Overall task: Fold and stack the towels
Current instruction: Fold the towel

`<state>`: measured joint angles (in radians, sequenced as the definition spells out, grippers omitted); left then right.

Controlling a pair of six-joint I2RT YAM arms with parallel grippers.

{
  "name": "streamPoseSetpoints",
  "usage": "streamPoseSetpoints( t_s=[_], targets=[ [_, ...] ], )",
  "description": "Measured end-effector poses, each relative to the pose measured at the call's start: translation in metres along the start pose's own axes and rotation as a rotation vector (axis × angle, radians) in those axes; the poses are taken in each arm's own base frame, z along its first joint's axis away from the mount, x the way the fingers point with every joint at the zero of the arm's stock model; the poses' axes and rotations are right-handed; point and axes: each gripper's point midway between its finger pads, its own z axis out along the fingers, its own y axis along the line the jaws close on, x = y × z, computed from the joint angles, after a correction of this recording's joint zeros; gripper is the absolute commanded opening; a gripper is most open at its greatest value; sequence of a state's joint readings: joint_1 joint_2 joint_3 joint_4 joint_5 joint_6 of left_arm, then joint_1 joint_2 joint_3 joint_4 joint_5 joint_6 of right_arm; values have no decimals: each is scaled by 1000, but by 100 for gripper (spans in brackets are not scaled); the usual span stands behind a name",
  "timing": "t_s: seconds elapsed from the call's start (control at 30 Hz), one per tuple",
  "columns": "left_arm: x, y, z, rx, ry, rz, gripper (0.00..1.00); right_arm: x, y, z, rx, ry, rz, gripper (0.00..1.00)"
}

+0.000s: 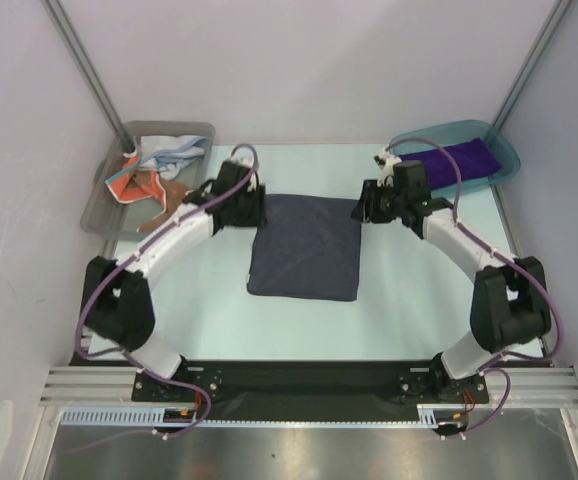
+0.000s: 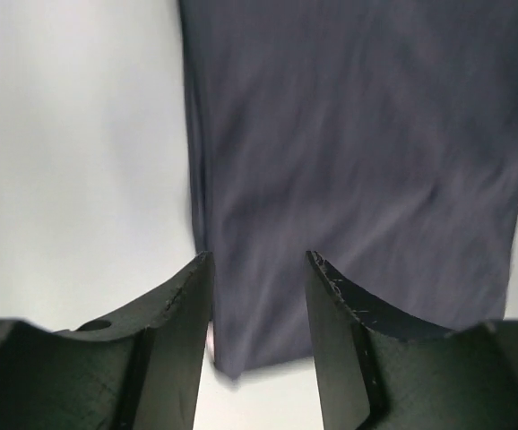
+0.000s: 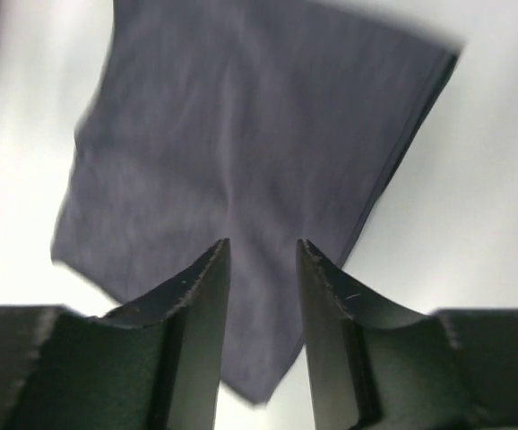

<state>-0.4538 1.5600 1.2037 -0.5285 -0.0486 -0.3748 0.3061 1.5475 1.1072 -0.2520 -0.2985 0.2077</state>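
Observation:
A dark grey-blue towel [image 1: 304, 247] lies folded flat in the middle of the table. My left gripper [image 1: 254, 208] hovers at its far left corner, jaws apart; in the left wrist view the gripper [image 2: 259, 258] frames the near left corner of the towel [image 2: 358, 152] without touching it. At the far right corner, my right gripper [image 1: 364, 208] is also open, and the right wrist view shows it [image 3: 263, 244] standing just above the towel [image 3: 241, 134]. A deep purple towel [image 1: 472, 160] lies in the teal bin. Orange-red [image 1: 129, 185] and pale [image 1: 169, 150] towels sit crumpled in the grey bin.
The grey plastic bin [image 1: 104, 215] stands at the far left and the teal translucent bin [image 1: 444, 133] at the far right. Walls close the table in on three sides. The arm bases sit at the near edge.

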Motion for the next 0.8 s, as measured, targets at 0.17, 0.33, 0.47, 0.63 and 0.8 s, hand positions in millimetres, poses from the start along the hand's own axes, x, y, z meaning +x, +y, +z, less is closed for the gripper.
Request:
streamPoseSetpoints(
  t_s=[0.17, 0.33, 0.47, 0.63, 0.8],
  targets=[
    [-110, -13, 35, 37, -132, 100, 50, -51, -39, 37, -21, -58, 44, 47],
    [-138, 3, 110, 49, -70, 182, 57, -57, -71, 83, -32, -15, 59, 53],
    [-120, 20, 159, 49, 29, 223, 61, -54, -88, 112, -29, 32, 35, 57],
    [-107, 30, 196, 80, 90, 266, 63, -47, -103, 133, -24, 77, 6, 59],
    [-108, 34, 200, 105, 100, 291, 61, -32, -119, 142, -29, 132, 13, 53]
  ],
)
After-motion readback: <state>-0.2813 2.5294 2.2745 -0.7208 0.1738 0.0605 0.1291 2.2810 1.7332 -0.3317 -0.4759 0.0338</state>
